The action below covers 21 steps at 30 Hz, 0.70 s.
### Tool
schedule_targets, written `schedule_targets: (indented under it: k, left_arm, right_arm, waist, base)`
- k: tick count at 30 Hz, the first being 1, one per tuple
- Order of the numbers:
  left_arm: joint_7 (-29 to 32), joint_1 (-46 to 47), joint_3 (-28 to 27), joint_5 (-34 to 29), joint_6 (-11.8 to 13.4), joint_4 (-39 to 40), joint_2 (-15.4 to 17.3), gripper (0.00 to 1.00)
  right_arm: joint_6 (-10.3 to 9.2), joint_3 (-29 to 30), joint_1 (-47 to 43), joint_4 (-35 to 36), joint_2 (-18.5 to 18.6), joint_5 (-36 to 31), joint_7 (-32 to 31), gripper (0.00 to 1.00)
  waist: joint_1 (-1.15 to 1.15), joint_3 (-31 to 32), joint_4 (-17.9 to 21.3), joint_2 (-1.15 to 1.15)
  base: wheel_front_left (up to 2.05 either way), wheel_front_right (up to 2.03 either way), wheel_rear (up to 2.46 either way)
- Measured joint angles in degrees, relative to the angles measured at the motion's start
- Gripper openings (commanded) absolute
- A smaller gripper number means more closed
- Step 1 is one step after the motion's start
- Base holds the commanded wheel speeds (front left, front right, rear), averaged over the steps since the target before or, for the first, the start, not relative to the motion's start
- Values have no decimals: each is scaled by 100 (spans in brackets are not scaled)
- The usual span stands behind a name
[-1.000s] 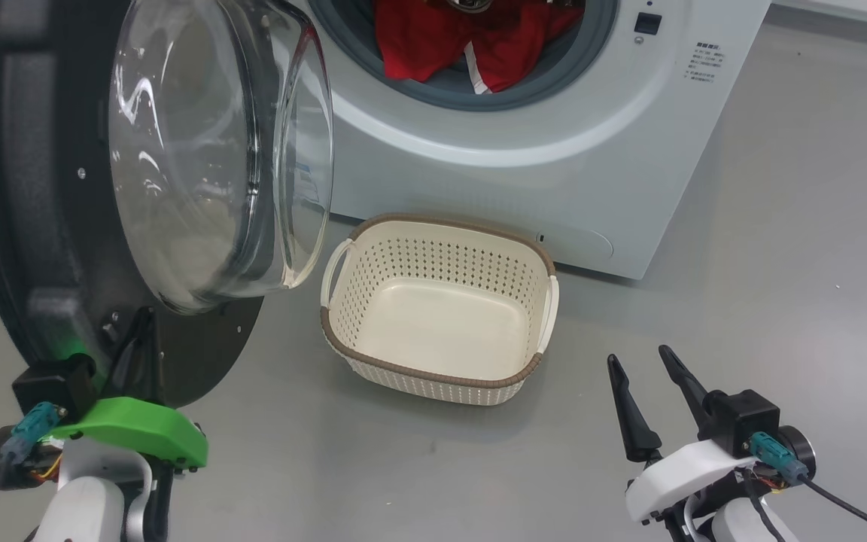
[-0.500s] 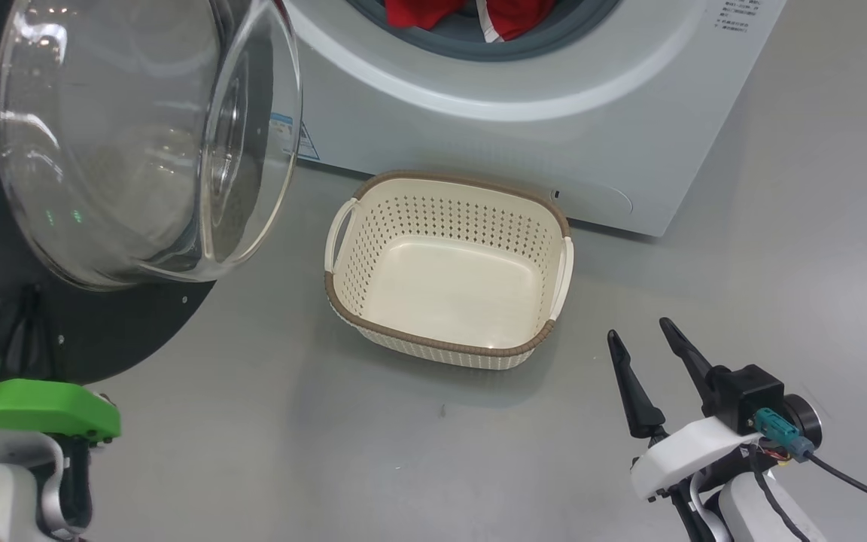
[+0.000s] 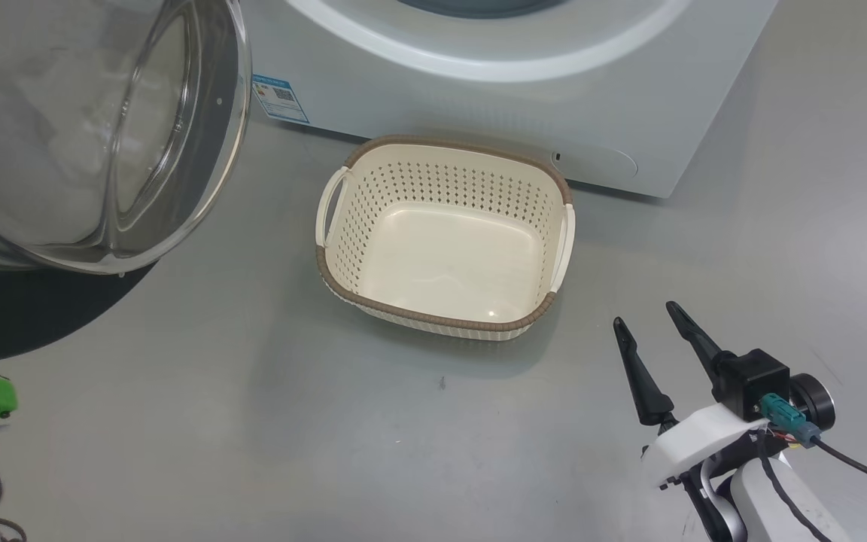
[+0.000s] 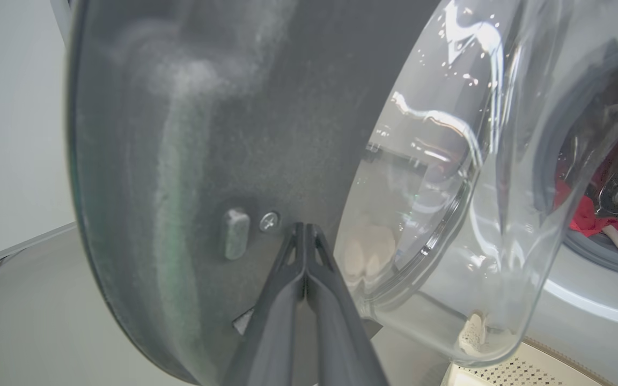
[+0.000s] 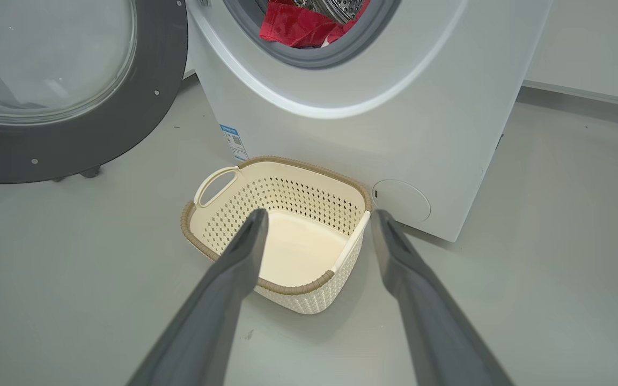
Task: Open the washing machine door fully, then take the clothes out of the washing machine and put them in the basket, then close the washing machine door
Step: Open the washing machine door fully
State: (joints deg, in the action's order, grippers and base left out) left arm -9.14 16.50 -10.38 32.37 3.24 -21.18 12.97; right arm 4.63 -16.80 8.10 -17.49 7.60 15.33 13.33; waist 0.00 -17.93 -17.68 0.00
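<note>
With fingers closed together, the left gripper (image 4: 306, 228) points at the washing machine door (image 4: 207, 134) directly ahead; the right gripper (image 5: 319, 214), fingers apart, faces the basket (image 5: 303, 167).

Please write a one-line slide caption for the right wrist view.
Open right gripper faces empty basket; red clothes lie inside washing machine, door open.
</note>
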Motion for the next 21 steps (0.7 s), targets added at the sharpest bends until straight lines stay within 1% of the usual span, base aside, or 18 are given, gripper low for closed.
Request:
schedule_targets:
  k: [4,9,17,21]
  left_arm:
    - [8,144,-140,125,-8,-151,187,0]
    - [34,292,-231,137,-89,-357,422,0]
    - [57,514,-268,177,-224,-682,601,0]
    - [43,681,-260,185,-304,-894,614,0]
  right_arm:
    - [-1,-2,2,37,38,-38,-44,100]
    - [-8,2,91,111,112,-48,-76,100]
    - [-25,43,210,222,168,-92,-101,100]
    - [-68,105,210,246,218,-96,-126,100]
  waist:
    - [0,-132,31,0]
    - [0,-307,69,0]
    - [0,-570,117,0]
    - [0,-701,115,0]
  base:
    - [0,0,0]
    - [0,0,0]
    - [0,0,0]
    - [0,0,0]
